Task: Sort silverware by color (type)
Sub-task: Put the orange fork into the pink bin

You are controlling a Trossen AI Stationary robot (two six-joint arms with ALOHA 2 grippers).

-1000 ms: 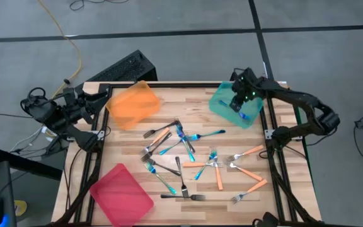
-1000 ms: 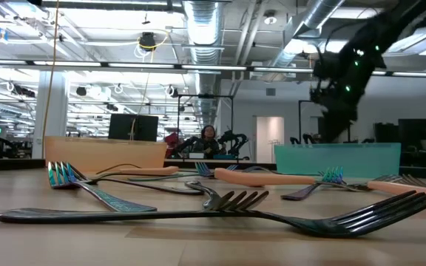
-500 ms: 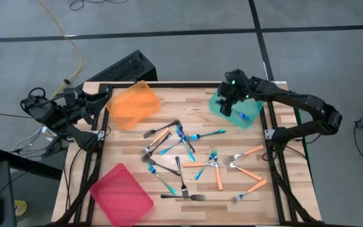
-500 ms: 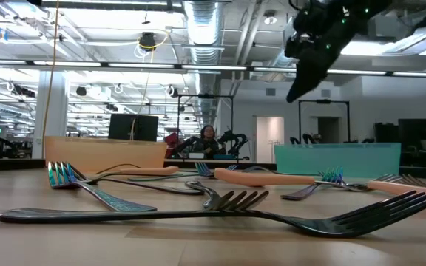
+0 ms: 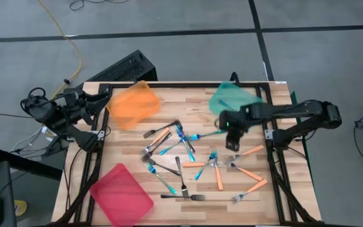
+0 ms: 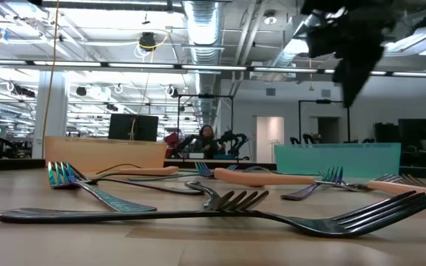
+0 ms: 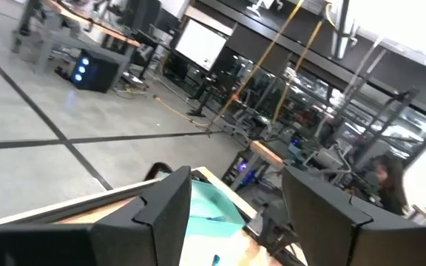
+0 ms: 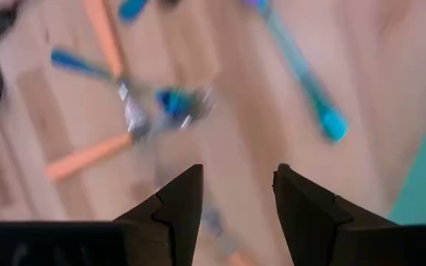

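Note:
The silverware, several forks with orange, blue or dark handles, lies scattered flat on the middle of the wooden table. My right gripper hangs open above its far right part, just near of the teal tray, fingers slanting down. In the right wrist view my right gripper has nothing between its fingers; a blue-handled fork and an orange-handled fork lie blurred below. My left gripper waits open off the table's left edge, pointing level.
An orange tray sits at the far left and a pink tray at the near left corner. A dark metal frame runs along the table's edges. In the low view a long dark fork lies nearest.
My right gripper has swung away from over the teal tray, first toward the table's left, then toward the near edge, and now hangs over the forks. It has tipped to point more steeply down and rolled. Its fingers stay open. The forks have not moved.

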